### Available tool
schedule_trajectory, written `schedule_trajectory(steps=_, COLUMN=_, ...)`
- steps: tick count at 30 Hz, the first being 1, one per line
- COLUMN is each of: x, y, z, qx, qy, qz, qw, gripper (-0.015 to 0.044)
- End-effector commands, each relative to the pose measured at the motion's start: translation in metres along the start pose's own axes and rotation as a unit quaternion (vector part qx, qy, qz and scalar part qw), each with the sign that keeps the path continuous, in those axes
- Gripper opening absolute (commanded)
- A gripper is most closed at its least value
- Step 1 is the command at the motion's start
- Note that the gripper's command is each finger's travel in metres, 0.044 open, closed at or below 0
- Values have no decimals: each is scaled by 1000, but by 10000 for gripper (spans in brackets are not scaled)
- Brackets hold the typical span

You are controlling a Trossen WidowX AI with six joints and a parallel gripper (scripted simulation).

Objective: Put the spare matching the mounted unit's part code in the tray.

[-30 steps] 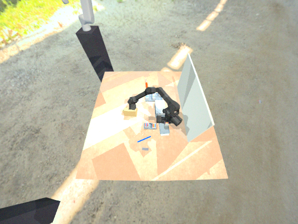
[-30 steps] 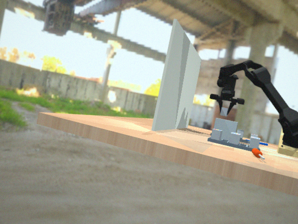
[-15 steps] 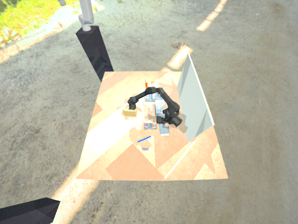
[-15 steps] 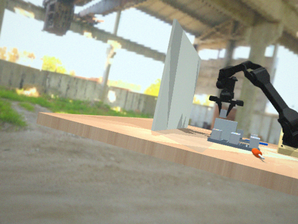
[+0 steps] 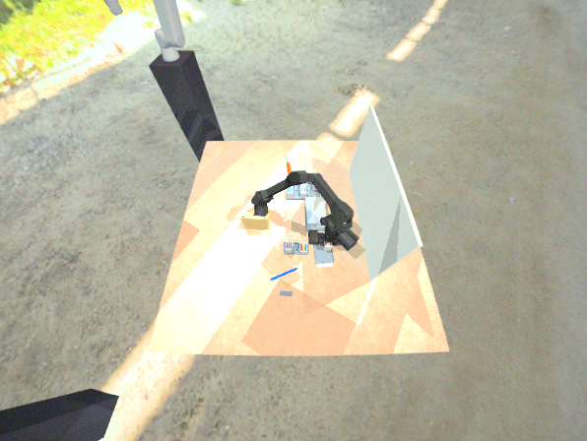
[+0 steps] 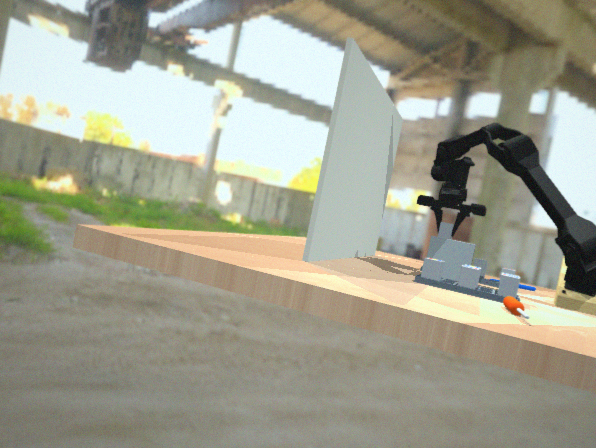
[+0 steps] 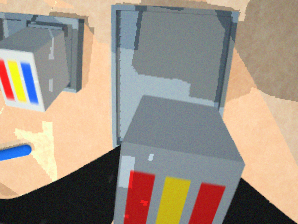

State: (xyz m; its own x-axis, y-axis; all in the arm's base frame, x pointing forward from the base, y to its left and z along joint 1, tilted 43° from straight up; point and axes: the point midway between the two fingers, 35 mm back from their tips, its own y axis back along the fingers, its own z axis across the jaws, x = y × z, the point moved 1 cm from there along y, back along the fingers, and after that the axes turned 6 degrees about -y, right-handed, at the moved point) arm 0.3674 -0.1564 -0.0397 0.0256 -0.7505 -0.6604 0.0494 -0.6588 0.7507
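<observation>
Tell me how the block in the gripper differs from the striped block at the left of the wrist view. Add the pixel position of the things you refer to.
The held block [image 7: 182, 150] has red, yellow and red stripes; the left block [image 7: 37, 70] has red, yellow and blue. The held block is between the fingers of the gripper [image 6: 446, 231], while the left block stands in a holder [image 7: 77, 60]. Both are grey, boxy and carry three stripes.

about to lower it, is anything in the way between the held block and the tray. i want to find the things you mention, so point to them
Nothing visible: the striped block [image 5: 328, 245] [image 6: 445, 230] [image 7: 175, 160] in the gripper [image 6: 446, 234] hangs over the tray [image 5: 324, 257] [image 7: 116, 75], whose visible floor holds only shadows.
</observation>
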Motion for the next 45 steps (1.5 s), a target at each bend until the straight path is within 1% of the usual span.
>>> schedule_trajectory(steps=1, x=0, y=-2, z=-1, qx=2, qy=-2, qz=-2, qw=1000, gripper=0)
schedule_trajectory(steps=45, x=0, y=-34, z=-1, qx=3, qy=-2, qz=-2, qw=1000, gripper=0)
